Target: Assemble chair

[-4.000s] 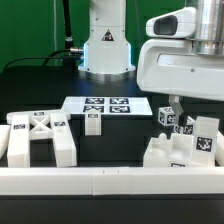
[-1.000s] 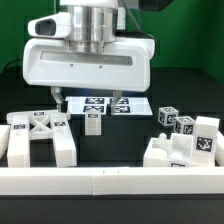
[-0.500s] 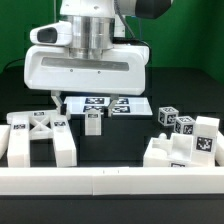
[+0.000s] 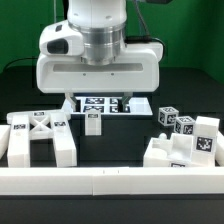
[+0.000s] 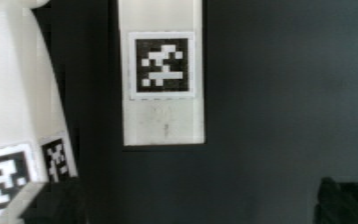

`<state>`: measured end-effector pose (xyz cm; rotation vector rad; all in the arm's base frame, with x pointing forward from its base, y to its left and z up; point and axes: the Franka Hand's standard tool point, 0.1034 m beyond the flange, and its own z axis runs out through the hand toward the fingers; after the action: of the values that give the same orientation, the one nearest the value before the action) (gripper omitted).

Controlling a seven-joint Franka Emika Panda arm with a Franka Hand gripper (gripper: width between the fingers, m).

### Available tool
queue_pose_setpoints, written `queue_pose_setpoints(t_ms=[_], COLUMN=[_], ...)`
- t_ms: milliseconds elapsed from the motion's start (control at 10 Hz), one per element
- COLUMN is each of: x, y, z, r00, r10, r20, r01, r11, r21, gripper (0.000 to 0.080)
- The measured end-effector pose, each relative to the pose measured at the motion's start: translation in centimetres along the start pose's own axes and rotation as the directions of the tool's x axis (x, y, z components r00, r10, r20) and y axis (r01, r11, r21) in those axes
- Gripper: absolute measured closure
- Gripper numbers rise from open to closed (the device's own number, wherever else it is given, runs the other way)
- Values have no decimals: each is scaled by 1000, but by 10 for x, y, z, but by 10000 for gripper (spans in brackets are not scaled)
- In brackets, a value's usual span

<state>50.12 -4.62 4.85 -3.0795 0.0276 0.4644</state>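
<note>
The chair parts lie loose on the black table. The X-ribbed panel (image 4: 38,136) is at the exterior view's left. A short tagged leg (image 4: 93,122) stands mid-table. Tagged blocks (image 4: 186,126) and a notched block (image 4: 168,152) sit at the exterior view's right. My gripper (image 4: 100,102) hangs over the middle, behind the short leg, holding nothing. In the wrist view the gripper (image 5: 194,205) shows only dark fingertips (image 5: 348,200) far apart, with bare table between them. A long white tagged part (image 5: 163,75) lies ahead of them, and another tagged white part (image 5: 12,120) lies beside it.
The marker board (image 4: 88,104) lies flat behind the short leg, partly hidden by my hand. A long plain white rail (image 4: 110,182) runs along the front edge. The arm's base (image 4: 100,20) stands at the back.
Over the last second my hand has shifted toward the exterior view's right, from over the panel side to over the middle. No part has moved.
</note>
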Motion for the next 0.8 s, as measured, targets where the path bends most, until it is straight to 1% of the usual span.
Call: queue_pose_setpoints(t_ms=[100, 200, 300, 400, 600, 700, 800], x=[-6, -4, -2, -8, -9, -9, -12], y=[-1, 6, 8, 7, 6, 6, 10], z=[2, 7, 9, 10, 14, 16, 21], r00=[996, 988, 979, 958, 903, 887, 857], r10=[-2, -6, 0, -1, -1, 0, 6], r20=[86, 157, 204, 287, 429, 462, 516], r01=[1, 6, 1, 1, -3, -5, -8], r11=[1000, 1000, 1000, 1000, 1000, 1000, 1000], r21=[13, 1, -5, 0, 9, 9, 2], gripper=[150, 150, 150, 150, 150, 150, 150])
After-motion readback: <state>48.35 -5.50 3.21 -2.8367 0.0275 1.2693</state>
